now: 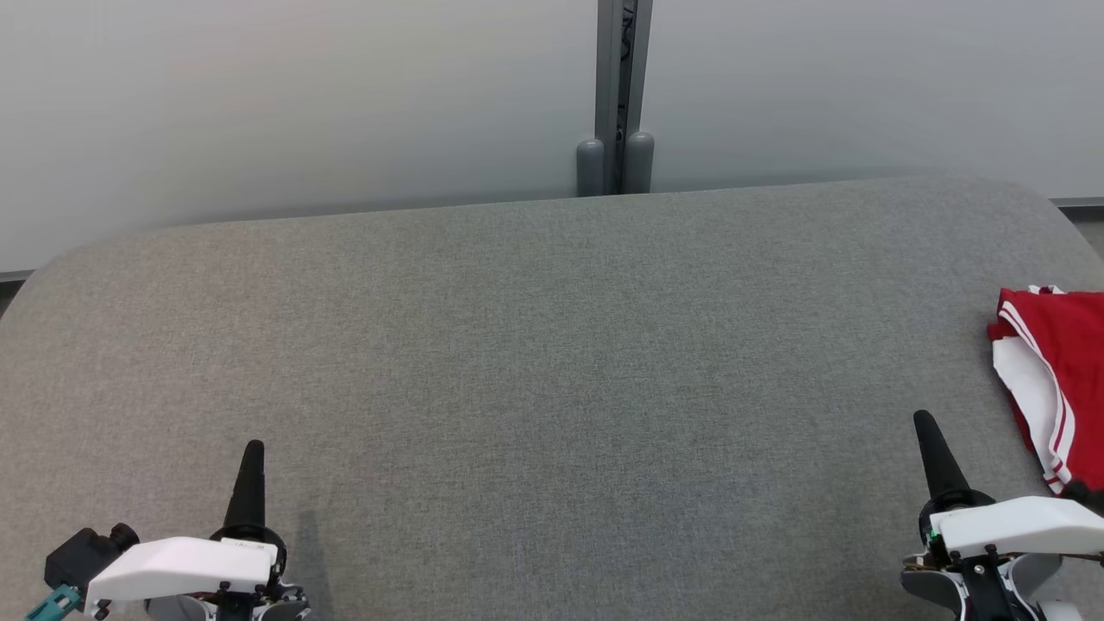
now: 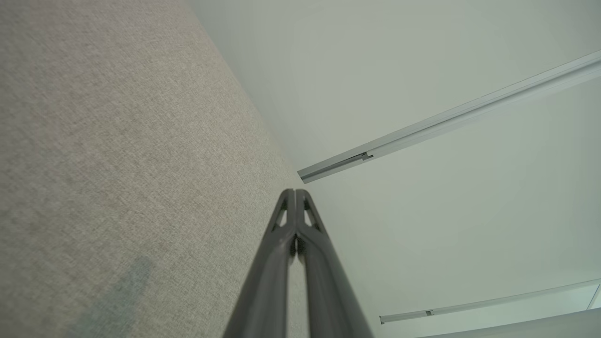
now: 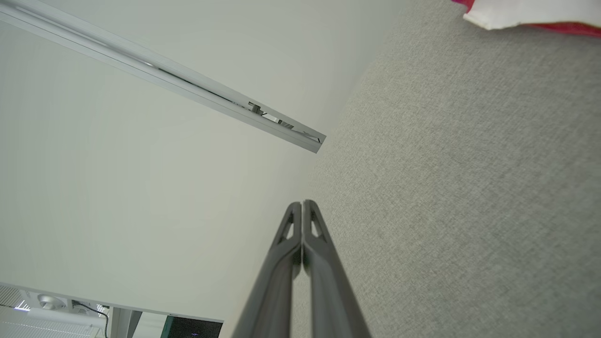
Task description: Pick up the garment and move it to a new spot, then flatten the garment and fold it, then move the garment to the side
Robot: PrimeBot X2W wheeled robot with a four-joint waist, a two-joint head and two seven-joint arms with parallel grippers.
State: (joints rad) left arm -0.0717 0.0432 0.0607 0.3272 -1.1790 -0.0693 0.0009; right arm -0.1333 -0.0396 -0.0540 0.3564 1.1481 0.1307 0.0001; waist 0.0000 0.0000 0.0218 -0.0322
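Right tool (image 1: 925,423) beside garment (image 1: 1065,379), lengthwise front-to-back

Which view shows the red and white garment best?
The head view: the garment lies at the table's right edge, partly cut off. The right wrist view catches its corner; the left wrist view faces table and wall.

The garment (image 1: 1059,379) lies on the table (image 1: 552,345) at its right edge, just right of the right gripper (image 1: 924,420); the left gripper (image 1: 253,448) is at the near left, well apart
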